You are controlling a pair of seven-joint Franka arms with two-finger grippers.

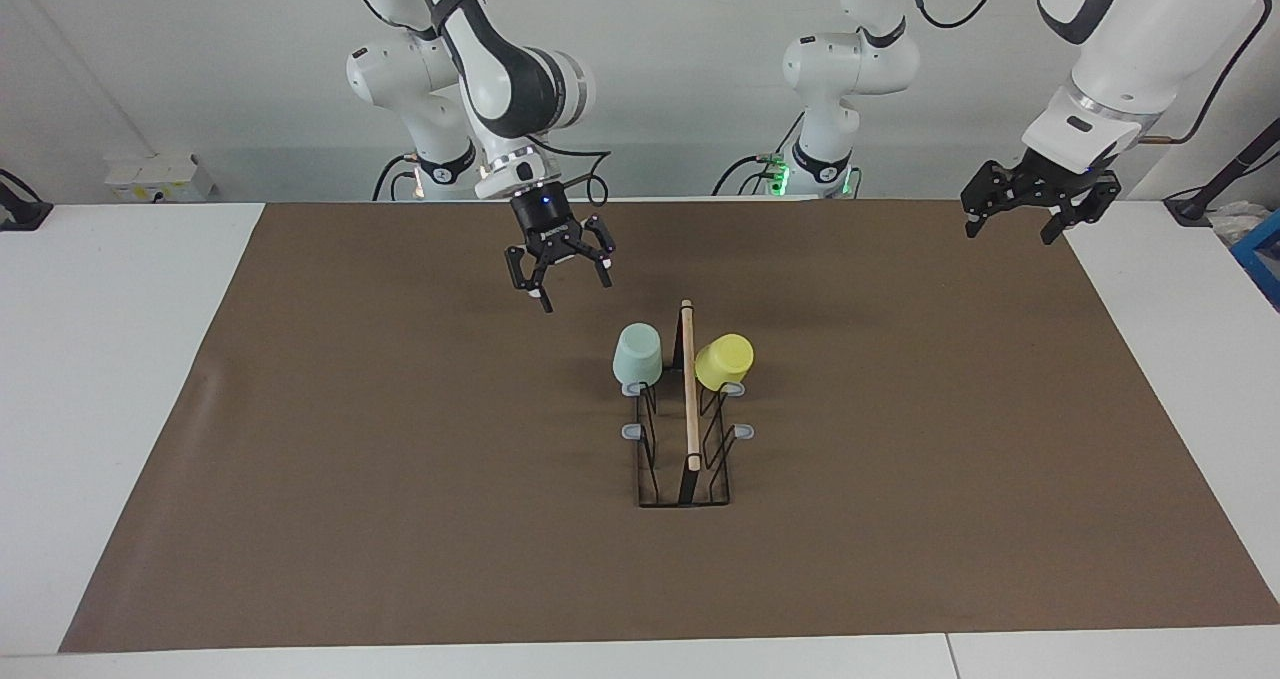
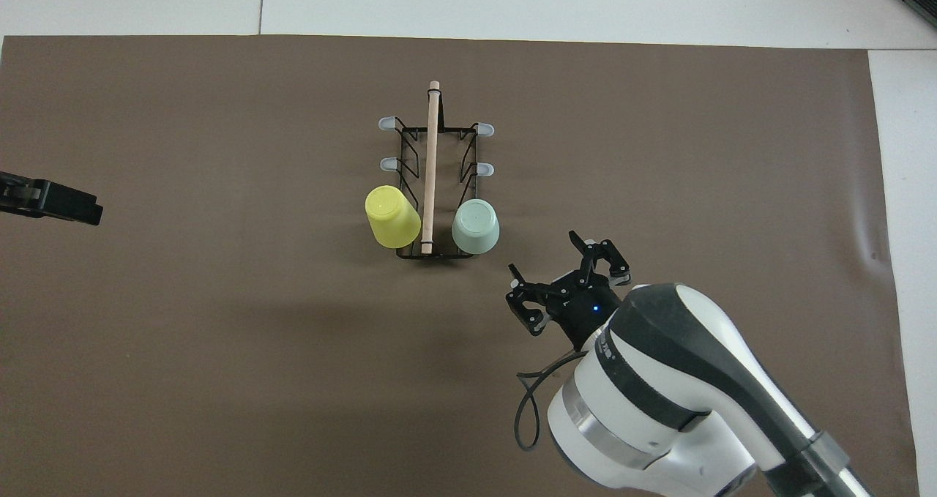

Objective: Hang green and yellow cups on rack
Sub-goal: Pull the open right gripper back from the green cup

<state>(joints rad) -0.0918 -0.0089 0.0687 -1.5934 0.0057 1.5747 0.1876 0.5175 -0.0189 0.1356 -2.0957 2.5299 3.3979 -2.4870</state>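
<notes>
The right gripper hangs over the brown mat, jaws apart, holding nothing. The left gripper waits over the mat's side edge, jaws apart. Farther out, the green cup and yellow cup sit upturned on the rack's nearest prongs.

The rack — black wire, light wooden bar on top, grey-tipped prongs — stands mid-desk. Two upturned cups hang at its robot-side end: the mint green cup at the bar's 9 o'clock in the facing view, the yellow cup at 3 o'clock, tilted outward.
</notes>
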